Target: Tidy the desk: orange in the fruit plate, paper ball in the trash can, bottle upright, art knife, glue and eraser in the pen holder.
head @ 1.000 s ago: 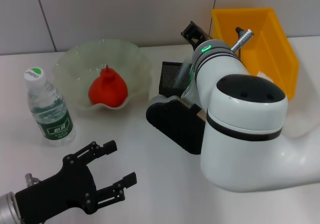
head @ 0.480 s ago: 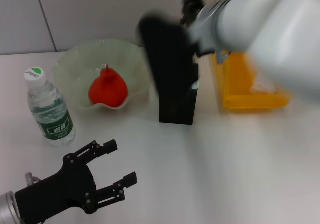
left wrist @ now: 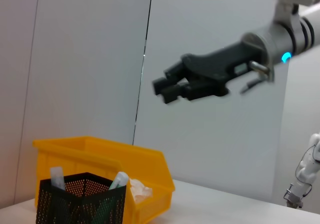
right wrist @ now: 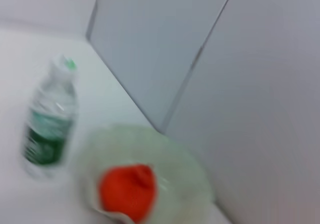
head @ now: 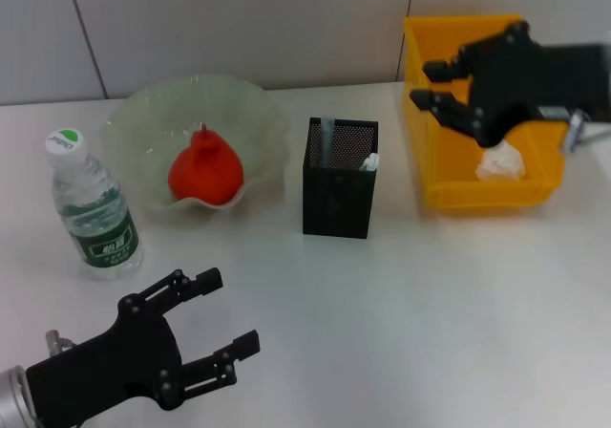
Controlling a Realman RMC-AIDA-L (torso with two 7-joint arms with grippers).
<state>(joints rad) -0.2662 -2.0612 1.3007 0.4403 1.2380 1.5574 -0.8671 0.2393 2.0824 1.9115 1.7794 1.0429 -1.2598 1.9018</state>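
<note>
Your right gripper (head: 449, 92) is hanging open and empty over the trash can (head: 434, 165), away from the pen holder (head: 339, 194) where it was a second ago. The paper ball (head: 500, 164) is lying in the can, the orange (head: 205, 170) is sitting in the fruit plate (head: 143, 117), and the bottle (head: 91, 208) is standing up. It looks like you are nearly done. Your left gripper (head: 224, 323) is still waiting low, open and empty.

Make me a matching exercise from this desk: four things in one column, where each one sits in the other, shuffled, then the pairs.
Things:
1. orange
2. paper ball
3. bottle
4. right gripper

Places:
A. standing upright beside the bowl
B. in the air over the bin
C. in the fruit plate
D. in the trash can

Pairs: 1-C, 2-D, 3-A, 4-B
</note>
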